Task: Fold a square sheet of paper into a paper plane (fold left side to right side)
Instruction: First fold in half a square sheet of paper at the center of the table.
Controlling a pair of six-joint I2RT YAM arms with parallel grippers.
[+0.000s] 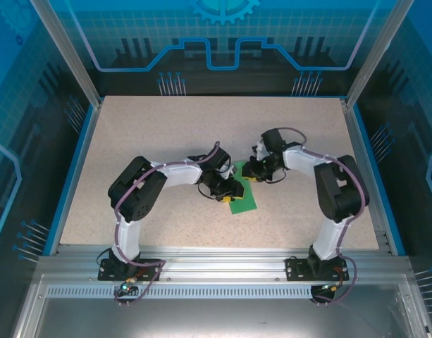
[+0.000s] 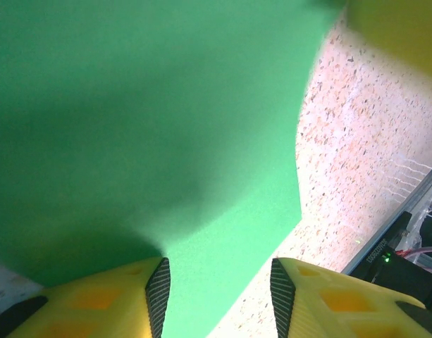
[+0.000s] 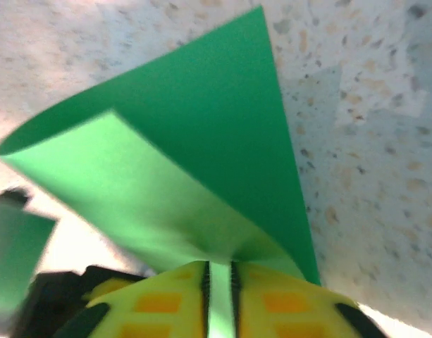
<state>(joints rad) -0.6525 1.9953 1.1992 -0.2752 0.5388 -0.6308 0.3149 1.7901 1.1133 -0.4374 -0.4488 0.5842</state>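
Lying near the middle of the speckled table (image 1: 131,134), the square sheet of paper (image 1: 247,203) is seen from above as a small bright-green patch between the two grippers; part of it is covered by them. The left gripper (image 1: 228,195) is placed over the sheet's left part, and the right gripper (image 1: 249,174) is set at its far end; the two arms are bent inward toward each other.

In the left wrist view, the left gripper (image 2: 219,289) is held just above the sheet (image 2: 145,120); its yellow fingers (image 2: 124,303) are spread apart, and nothing is clamped between them; the green surface is seen through the gap, and the sheet's right edge is shown against the bare table (image 2: 356,183).

In the right wrist view, the sheet (image 3: 208,141) is curled over on itself, so that a paler outer face and a darker inner face are shown, with one pointed corner raised toward the top of the picture; the bend of the curl is drawn into the right gripper (image 3: 219,274), whose yellow fingers (image 3: 286,303) are nearly closed, and the paper is seen through the narrow slit between the pads; the table (image 3: 371,141) is seen beneath and to the right.
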